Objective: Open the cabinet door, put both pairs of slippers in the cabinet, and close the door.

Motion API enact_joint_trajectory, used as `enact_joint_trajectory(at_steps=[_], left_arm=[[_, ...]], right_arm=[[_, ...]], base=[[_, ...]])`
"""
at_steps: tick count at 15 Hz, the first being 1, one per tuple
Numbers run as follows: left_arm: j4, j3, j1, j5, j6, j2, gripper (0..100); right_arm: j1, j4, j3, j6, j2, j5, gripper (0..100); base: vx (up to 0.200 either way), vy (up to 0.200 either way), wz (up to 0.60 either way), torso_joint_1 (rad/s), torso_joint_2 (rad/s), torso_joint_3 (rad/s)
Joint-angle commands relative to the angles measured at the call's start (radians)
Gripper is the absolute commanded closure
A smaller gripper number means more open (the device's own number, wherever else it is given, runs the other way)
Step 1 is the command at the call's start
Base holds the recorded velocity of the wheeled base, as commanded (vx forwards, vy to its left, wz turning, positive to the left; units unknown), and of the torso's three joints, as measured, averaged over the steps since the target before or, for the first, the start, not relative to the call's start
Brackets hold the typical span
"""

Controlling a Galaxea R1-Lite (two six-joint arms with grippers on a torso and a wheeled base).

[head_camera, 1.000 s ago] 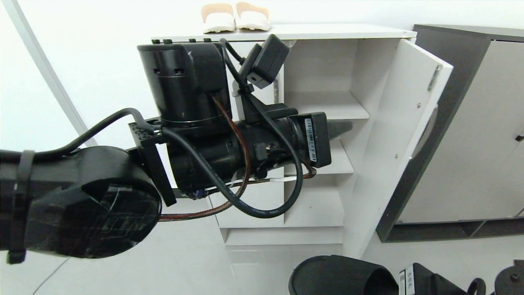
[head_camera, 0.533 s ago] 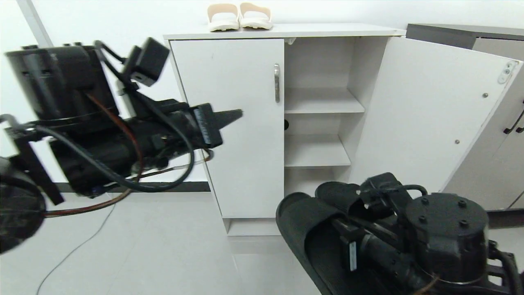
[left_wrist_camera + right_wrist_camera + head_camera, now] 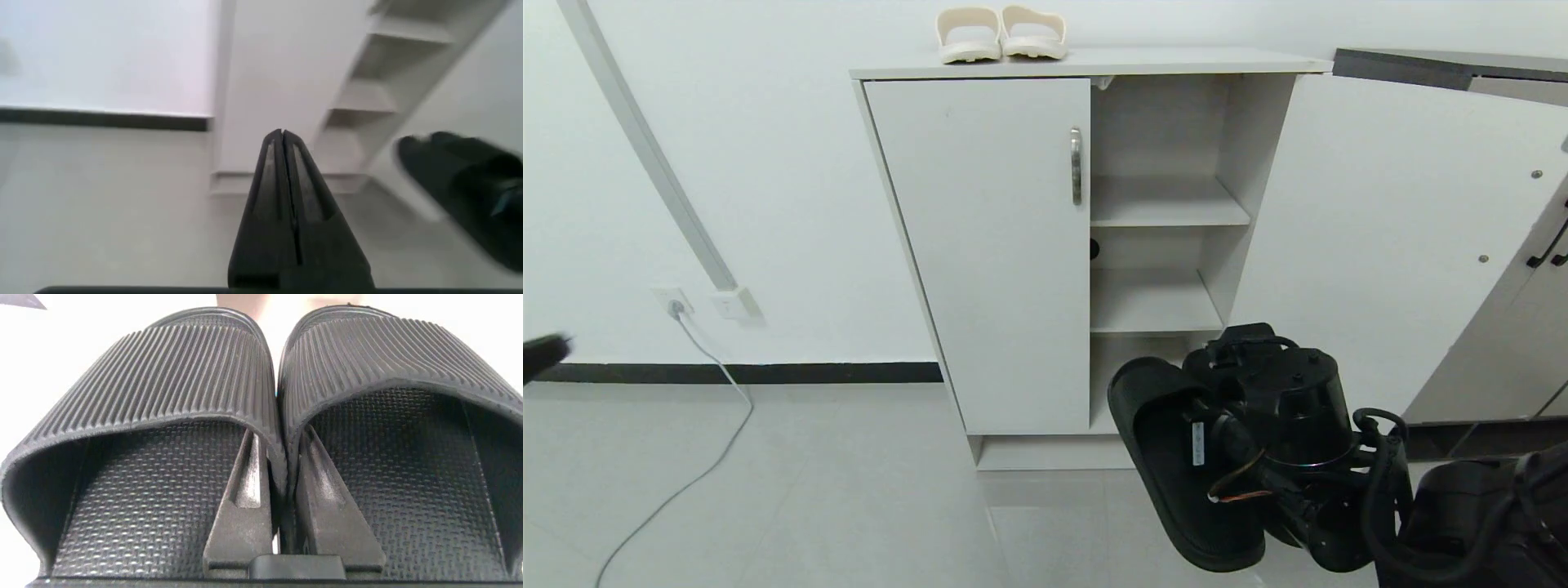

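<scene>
Just before the open cabinet [image 3: 980, 245], the right end effector [image 3: 280, 457] pinches the black slippers [image 3: 1176, 457] together; the left end effector [image 3: 283, 139] is pressed closed; beige slippers [image 3: 1001, 34] rest atop the cabinet.

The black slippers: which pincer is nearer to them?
Right. The right pincer clamps the black slippers by their inner edges; the left pincer hangs apart, far to their left.
</scene>
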Motion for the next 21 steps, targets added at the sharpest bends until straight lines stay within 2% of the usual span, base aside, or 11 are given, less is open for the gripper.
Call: enact_joint_trajectory(at_steps=[1,2,3,5,7,8,9,10,14,17,21], left_arm=[[0.219,0.249,0.262,0.090,0.067,-0.491,100],[0.215,0.343,0.321,0.088,0.078,-0.567,100],[0.213,0.398,0.345,0.082,0.090,-0.607,100],[0.195,0.541,0.328,-0.028,0.135,-0.715,100],[0.075,0.615,0.328,-0.059,0.132,-0.715,100],[-0.065,0.697,0.328,-0.148,0.138,-0.715,100],[-0.077,0.716,0.328,-0.232,0.155,-0.715,100],[-0.072,0.716,0.328,-0.264,0.159,-0.715,100],[-0.072,0.716,0.327,-0.261,0.158,-0.715,100],[-0.072,0.716,0.328,-0.260,0.152,-0.715,100],[-0.072,0.716,0.327,-0.260,0.153,-0.715,100]], right_arm=[[-0.001,-0.003,0.006,0.001,0.034,-0.004,100],[-0.001,-0.023,0.006,0.001,0.045,-0.004,100],[-0.001,-0.040,0.006,-0.002,0.051,-0.004,100],[-0.001,-0.094,0.008,-0.007,0.082,-0.005,100],[-0.001,-0.114,0.006,-0.009,0.103,-0.004,100],[-0.001,-0.132,0.002,-0.009,0.122,-0.004,100],[-0.001,-0.149,-0.005,-0.010,0.136,-0.002,100],[-0.001,-0.169,-0.015,-0.012,0.148,-0.002,100],[-0.001,-0.195,-0.095,-0.019,0.197,-0.008,100],[-0.010,-0.193,-0.196,-0.018,0.284,-0.157,100],[-0.009,-0.190,-0.247,-0.018,0.338,-0.212,100]], base=[[0.000,0.000,0.00,0.000,0.00,0.000],[0.000,0.000,0.00,0.000,0.00,0.000],[0.000,0.000,0.00,0.000,0.00,0.000],[0.000,0.000,0.00,0.000,0.00,0.000],[0.000,0.000,0.00,0.000,0.00,0.000],[0.000,0.000,0.00,0.000,0.00,0.000],[0.000,0.000,0.00,0.000,0.00,0.000],[0.000,0.000,0.00,0.000,0.00,0.000],[0.000,0.000,0.00,0.000,0.00,0.000],[0.000,0.000,0.00,0.000,0.00,0.000],[0.000,-0.050,0.00,0.001,0.00,0.001]])
